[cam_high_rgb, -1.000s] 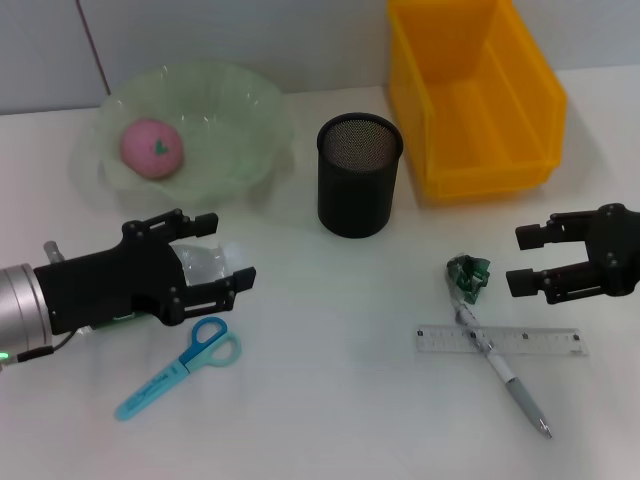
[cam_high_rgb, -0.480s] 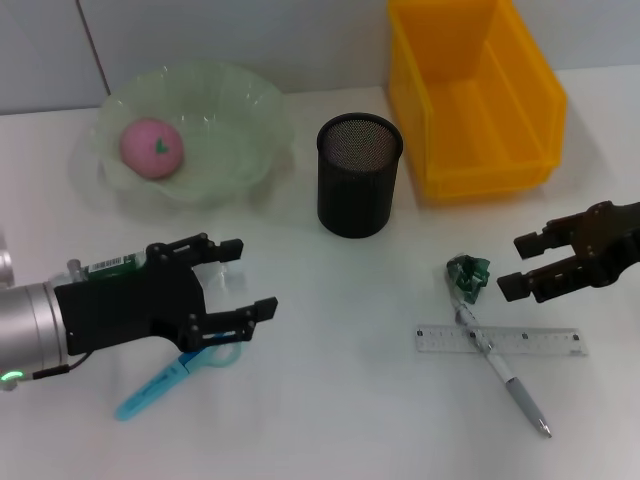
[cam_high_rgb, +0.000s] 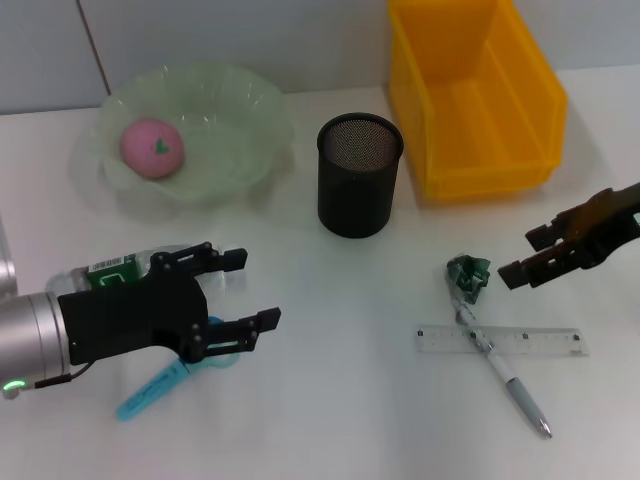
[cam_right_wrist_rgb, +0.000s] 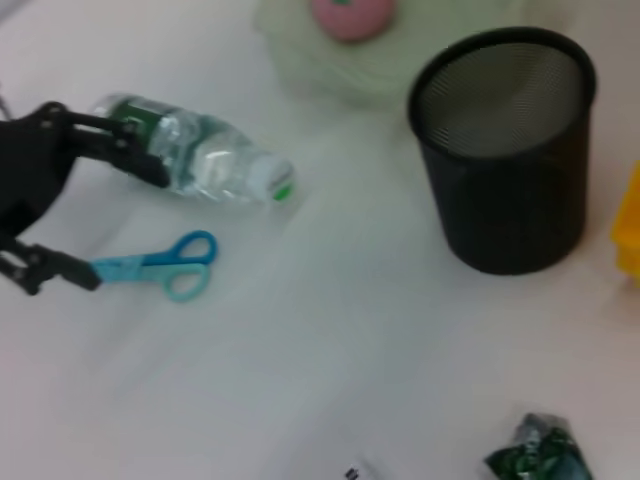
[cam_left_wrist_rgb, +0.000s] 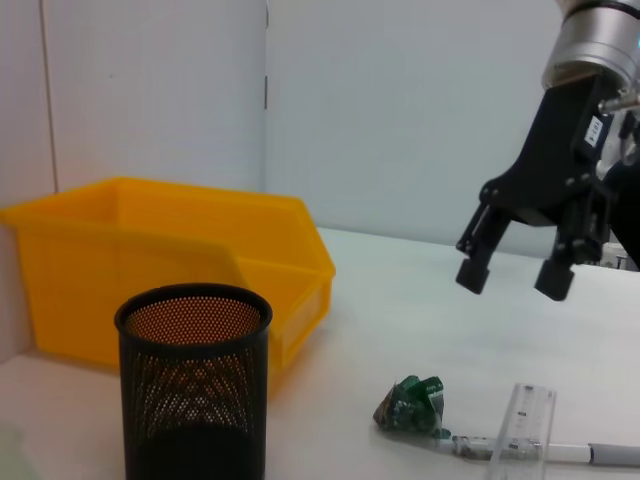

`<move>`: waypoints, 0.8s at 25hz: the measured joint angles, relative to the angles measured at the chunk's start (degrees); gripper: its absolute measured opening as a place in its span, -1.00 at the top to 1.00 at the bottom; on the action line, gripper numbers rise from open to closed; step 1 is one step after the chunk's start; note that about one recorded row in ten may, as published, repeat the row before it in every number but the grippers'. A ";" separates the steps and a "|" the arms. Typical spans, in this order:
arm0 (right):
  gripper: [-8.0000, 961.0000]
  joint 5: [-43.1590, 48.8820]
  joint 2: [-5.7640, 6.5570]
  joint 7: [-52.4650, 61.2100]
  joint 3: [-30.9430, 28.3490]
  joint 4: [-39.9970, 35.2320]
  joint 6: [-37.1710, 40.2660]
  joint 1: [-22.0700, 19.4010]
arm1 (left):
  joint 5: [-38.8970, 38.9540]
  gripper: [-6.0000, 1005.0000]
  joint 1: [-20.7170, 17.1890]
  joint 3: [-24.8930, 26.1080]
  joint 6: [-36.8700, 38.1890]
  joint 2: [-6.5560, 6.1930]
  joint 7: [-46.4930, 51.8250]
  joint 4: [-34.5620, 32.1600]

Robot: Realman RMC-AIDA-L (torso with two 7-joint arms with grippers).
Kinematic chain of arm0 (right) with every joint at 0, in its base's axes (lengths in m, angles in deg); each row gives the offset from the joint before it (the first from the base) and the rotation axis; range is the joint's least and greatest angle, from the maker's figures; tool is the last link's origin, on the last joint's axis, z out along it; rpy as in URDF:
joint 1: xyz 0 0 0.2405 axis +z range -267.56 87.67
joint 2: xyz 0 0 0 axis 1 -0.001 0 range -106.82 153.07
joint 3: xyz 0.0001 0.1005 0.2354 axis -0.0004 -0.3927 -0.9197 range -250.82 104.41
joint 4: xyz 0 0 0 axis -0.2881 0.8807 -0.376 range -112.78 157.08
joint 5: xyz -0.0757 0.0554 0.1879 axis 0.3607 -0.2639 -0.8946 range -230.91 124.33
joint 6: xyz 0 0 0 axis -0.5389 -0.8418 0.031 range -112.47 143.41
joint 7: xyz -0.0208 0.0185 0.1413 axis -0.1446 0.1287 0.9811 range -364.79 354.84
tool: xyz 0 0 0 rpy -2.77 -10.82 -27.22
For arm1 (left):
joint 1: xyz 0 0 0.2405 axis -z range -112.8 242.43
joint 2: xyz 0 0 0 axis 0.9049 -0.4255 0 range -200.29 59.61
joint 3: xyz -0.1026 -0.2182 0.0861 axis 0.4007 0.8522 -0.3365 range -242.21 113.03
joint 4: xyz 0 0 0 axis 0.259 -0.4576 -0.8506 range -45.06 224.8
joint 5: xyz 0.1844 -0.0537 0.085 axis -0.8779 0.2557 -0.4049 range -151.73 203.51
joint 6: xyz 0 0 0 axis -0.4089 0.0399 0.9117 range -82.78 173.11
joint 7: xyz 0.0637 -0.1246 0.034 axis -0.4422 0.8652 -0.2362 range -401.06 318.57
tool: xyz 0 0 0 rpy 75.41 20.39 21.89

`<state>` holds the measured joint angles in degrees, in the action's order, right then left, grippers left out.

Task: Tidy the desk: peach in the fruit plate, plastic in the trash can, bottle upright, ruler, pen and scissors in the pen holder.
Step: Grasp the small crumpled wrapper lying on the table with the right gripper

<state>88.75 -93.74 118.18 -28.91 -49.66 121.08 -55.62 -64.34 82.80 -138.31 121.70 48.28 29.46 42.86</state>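
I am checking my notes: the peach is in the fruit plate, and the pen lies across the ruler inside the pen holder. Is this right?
Not quite. The peach is in the fruit plate, and the pen does lie across the ruler, but both are on the table, outside the pen holder. The head view shows this.

My head camera looks down on the whole desk. My left wrist camera sits low, facing level across at the pen holder (cam_left_wrist_rgb: 195, 385) and yellow bin (cam_left_wrist_rgb: 160, 265). My right wrist camera tilts down from closer. All 3 views share the holder.
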 joint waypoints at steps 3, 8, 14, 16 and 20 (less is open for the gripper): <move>-0.73 0.85 0.00 2.69 1.32 -0.93 -0.09 0.69 | 0.03 -0.62 -0.43 -0.16 0.02 0.05 -0.35 0.02; -0.73 3.65 -0.63 6.04 4.59 -3.16 -2.28 0.60 | 0.06 -0.61 -1.07 -0.90 0.02 0.12 -0.68 -0.04; -0.73 8.35 -2.09 12.32 12.81 -3.97 -8.58 0.33 | 0.06 -0.61 -1.11 -1.81 0.02 0.14 -0.79 -0.09; -0.73 8.56 -2.17 14.60 16.05 -3.05 -10.71 0.30 | 0.06 -0.61 -0.94 -2.01 0.00 0.14 -0.79 -0.10; -0.73 8.86 -2.23 18.03 21.36 -0.10 -14.77 0.69 | 0.06 -0.61 -0.62 -2.14 -0.23 0.12 -1.04 0.09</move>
<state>97.61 -95.96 136.21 -7.55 -49.76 106.31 -54.93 -64.28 82.18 -140.45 121.47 48.41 28.42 42.94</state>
